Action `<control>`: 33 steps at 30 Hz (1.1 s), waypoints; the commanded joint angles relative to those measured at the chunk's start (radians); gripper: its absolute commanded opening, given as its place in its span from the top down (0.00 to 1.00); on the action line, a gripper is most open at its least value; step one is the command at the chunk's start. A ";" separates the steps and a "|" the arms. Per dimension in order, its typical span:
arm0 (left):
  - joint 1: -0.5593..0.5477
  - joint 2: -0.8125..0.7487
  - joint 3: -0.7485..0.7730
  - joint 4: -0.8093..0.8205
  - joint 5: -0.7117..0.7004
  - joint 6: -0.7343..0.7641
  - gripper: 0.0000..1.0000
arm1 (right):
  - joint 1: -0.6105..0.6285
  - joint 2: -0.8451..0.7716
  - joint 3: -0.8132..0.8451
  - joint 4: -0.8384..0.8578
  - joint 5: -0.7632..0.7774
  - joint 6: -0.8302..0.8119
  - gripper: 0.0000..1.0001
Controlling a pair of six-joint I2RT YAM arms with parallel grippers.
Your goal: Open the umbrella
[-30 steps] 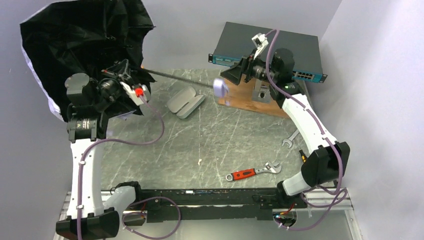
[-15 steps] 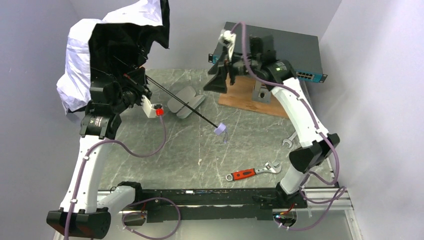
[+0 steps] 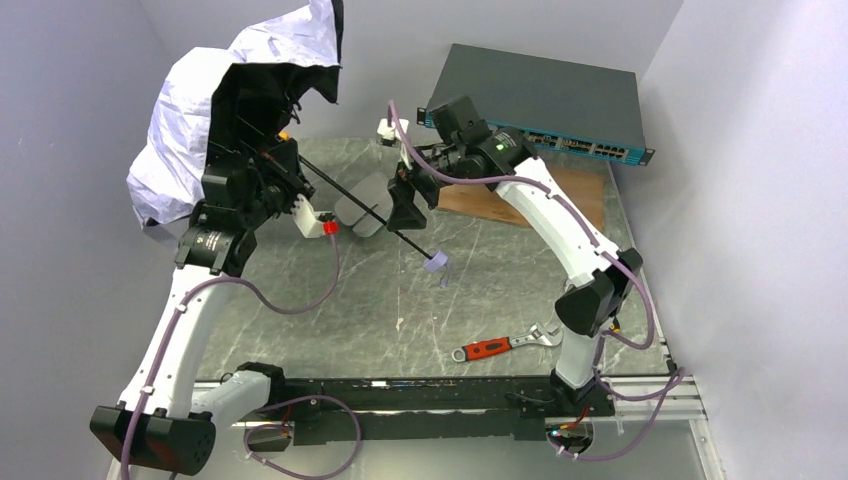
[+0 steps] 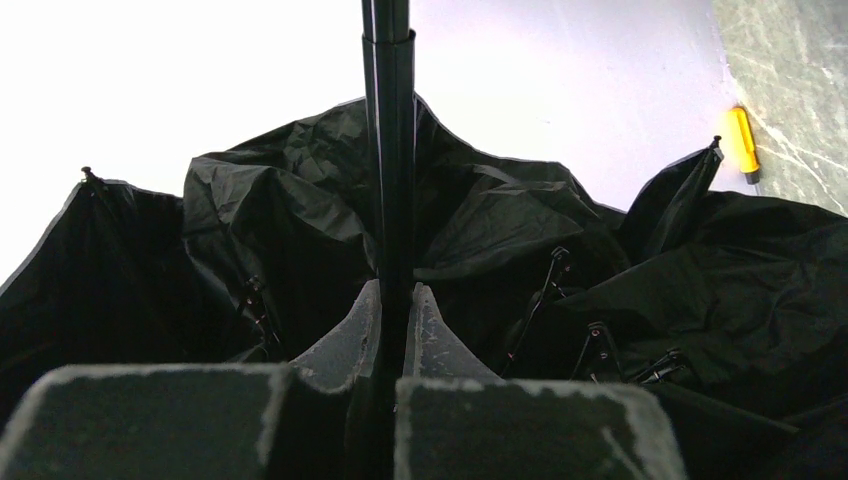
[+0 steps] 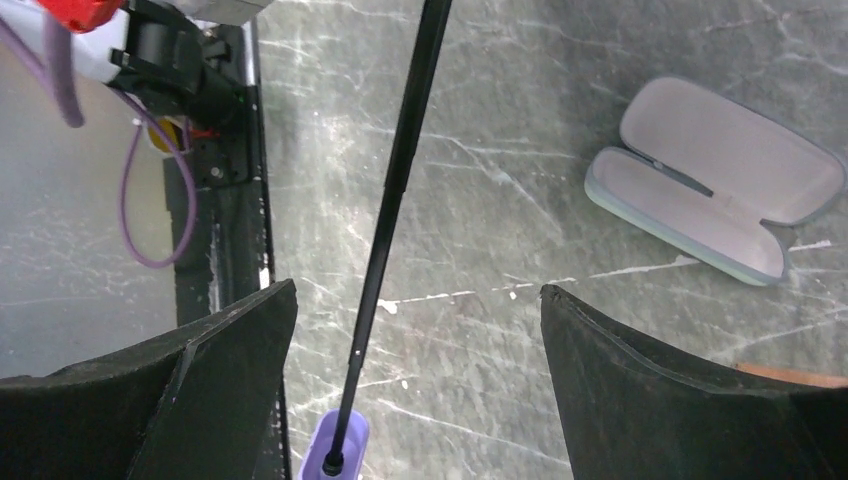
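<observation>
The umbrella is half spread, held up at the far left: crinkly white outside (image 3: 185, 120), black inside (image 4: 700, 280). Its thin black shaft (image 3: 385, 222) slants down and to the right to the lavender handle (image 3: 437, 262), which is low over the table. My left gripper (image 3: 283, 172) is shut on the shaft (image 4: 390, 150) close under the canopy; in the left wrist view the gripper (image 4: 392, 300) pinches it from both sides. My right gripper (image 3: 405, 200) is open above the shaft. In the right wrist view the gripper (image 5: 415, 300) straddles the shaft (image 5: 400, 170) without touching it, near the handle (image 5: 340, 450).
An open pale clamshell case (image 3: 365, 200) lies under the shaft, also in the right wrist view (image 5: 710, 180). A network switch (image 3: 540, 100) and a wooden board (image 3: 570, 195) stand at the back right. A red-handled adjustable wrench (image 3: 505, 345) lies near the front.
The shaft swung from pointing right to slanting down toward the front, and the canopy turned its white side out. My right gripper moved left from the board to over the shaft.
</observation>
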 commanded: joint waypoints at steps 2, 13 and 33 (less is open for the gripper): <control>-0.020 -0.009 0.001 0.132 -0.055 0.049 1.00 | 0.015 0.070 0.120 -0.112 0.098 -0.079 0.07; -0.026 0.004 -0.015 0.189 -0.044 0.057 1.00 | 0.033 0.086 0.127 -0.113 0.115 -0.068 0.12; 0.009 0.075 0.018 0.341 -0.214 0.024 1.00 | 0.043 0.078 -0.049 -0.140 0.222 -0.132 1.00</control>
